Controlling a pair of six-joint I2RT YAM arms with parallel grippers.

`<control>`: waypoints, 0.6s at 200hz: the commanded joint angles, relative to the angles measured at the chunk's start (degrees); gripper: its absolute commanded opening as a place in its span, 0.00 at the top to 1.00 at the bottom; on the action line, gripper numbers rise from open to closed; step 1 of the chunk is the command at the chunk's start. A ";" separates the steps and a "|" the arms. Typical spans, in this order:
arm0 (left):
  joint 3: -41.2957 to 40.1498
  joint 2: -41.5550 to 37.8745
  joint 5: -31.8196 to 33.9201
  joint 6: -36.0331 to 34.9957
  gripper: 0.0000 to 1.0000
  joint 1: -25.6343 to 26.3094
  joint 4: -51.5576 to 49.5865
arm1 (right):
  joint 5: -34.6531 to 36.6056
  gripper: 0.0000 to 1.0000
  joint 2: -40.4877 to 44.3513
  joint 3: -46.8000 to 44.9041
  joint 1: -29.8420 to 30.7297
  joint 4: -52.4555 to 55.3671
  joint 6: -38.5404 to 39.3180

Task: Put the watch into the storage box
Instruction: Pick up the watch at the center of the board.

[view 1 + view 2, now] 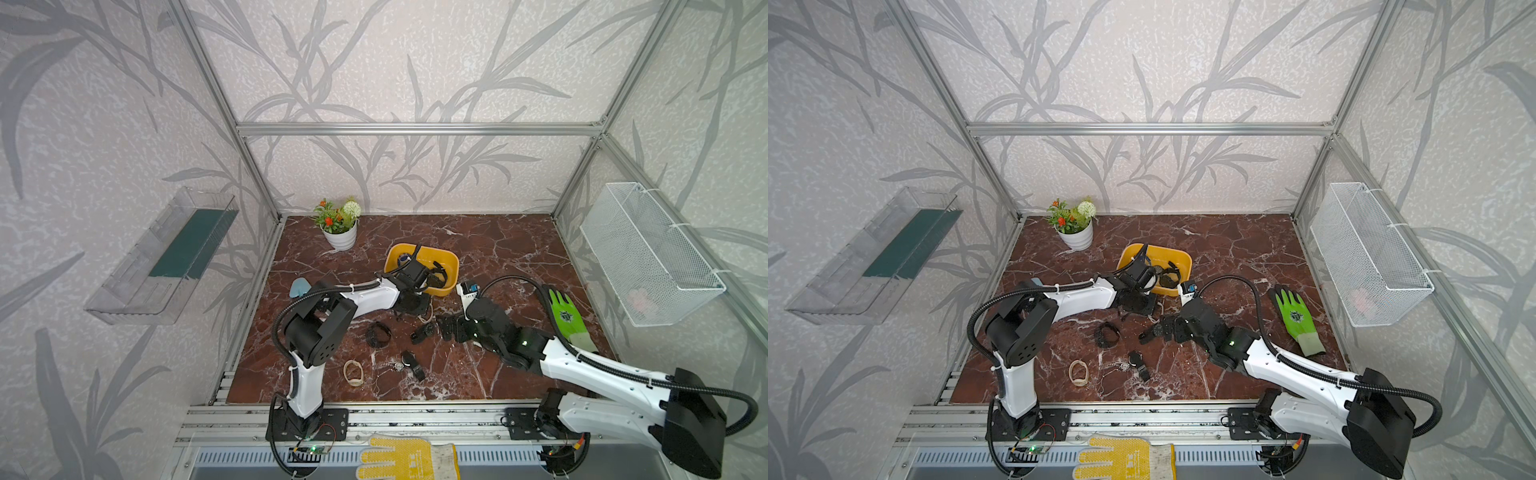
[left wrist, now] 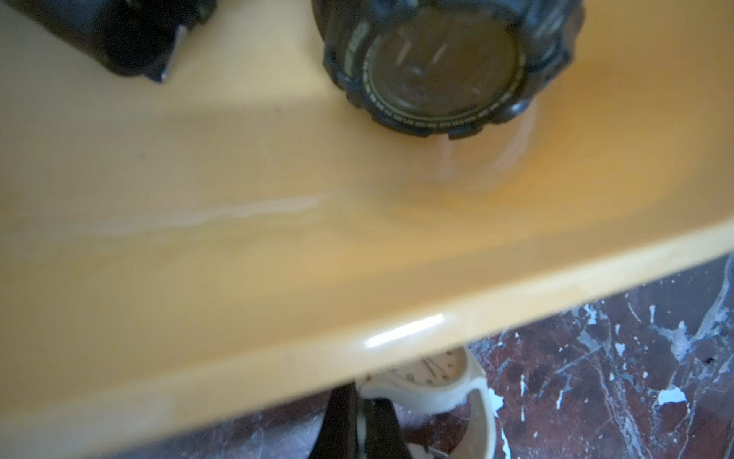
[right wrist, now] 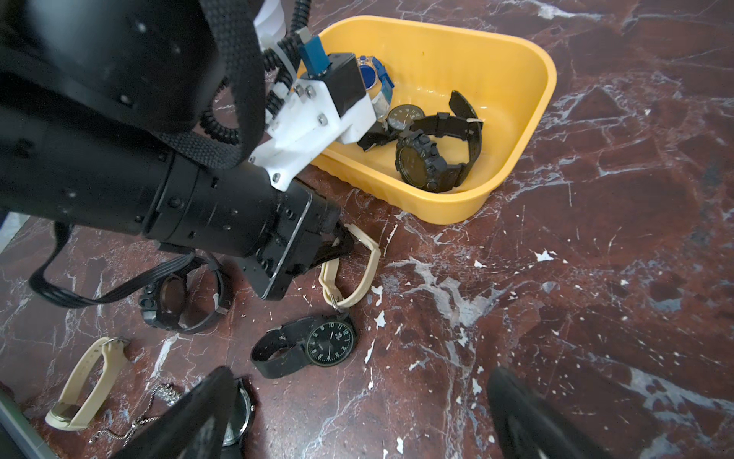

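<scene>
Top view: storage box (image 1: 451, 266) at table centre, my left arm (image 1: 370, 297) stretched to its 6 o'clock edge. Left wrist: left gripper (image 2: 359, 421) clamped on the cream watch (image 2: 433, 381) strap, just outside the rim; the sports watch (image 2: 445, 67) bezel lettering is too blurred to read. Right wrist: right gripper (image 3: 361, 371) spread wide, empty; on the analog watch (image 3: 329, 343) dial I read 11, 12.

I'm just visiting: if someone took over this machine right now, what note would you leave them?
Left gripper: shut on the cream watch, just outside the yellow storage box.
Right gripper: open, empty, above the table.
Done: a blue watch and two black watches lie in the box.
Left: put the cream watch in; at least four more watches wait on the table.
</scene>
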State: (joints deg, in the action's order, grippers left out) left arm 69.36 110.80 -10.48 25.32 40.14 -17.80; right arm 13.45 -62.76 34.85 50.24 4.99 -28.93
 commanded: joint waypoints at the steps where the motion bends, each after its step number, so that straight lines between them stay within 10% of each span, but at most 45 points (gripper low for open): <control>1: 1.22 1.13 0.47 1.21 1.00 -0.15 -1.09 | 0.26 0.01 -0.51 -0.57 -0.18 -0.37 -0.16; 120: -4.51 -8.34 3.85 2.12 1.00 -1.44 -1.17 | -0.49 0.01 -2.70 0.57 -0.18 -1.61 0.16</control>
State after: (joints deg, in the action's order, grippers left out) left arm 66.15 106.94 -8.67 26.79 39.42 -18.00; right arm 13.34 -64.93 34.85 50.24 4.49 -28.91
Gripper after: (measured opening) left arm 0.047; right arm 0.991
